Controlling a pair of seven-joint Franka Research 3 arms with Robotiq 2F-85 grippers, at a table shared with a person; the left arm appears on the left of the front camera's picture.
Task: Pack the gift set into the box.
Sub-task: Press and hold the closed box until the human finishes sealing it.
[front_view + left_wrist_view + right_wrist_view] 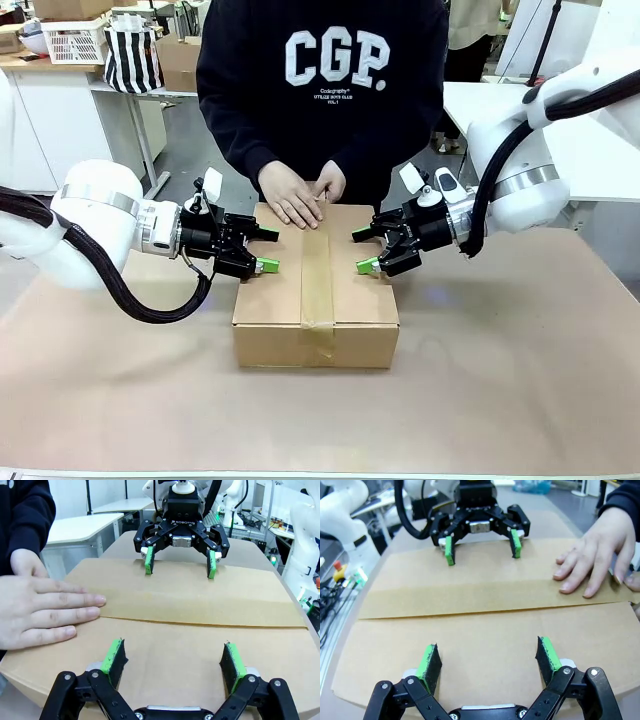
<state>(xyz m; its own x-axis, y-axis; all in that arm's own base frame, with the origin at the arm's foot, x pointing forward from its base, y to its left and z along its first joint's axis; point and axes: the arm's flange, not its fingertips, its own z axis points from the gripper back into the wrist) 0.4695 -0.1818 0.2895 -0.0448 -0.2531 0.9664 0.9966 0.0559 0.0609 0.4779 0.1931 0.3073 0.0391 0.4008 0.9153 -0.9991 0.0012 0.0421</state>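
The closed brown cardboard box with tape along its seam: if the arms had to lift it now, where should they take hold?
Probably the two long side walls of the brown cardboard box, one hand per side, pressing inward. The left hand and right hand hover open over its flat taped top, which offers no edge to pinch. The person's hands rest on the far edge.

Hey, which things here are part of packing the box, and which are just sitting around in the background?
Part of the job:
- cardboard box, closed
- tape along its seam
- person's hands on the box top
- left gripper, open
- right gripper, open

Just lying about:
- white basket
- striped bag
- small cardboard box
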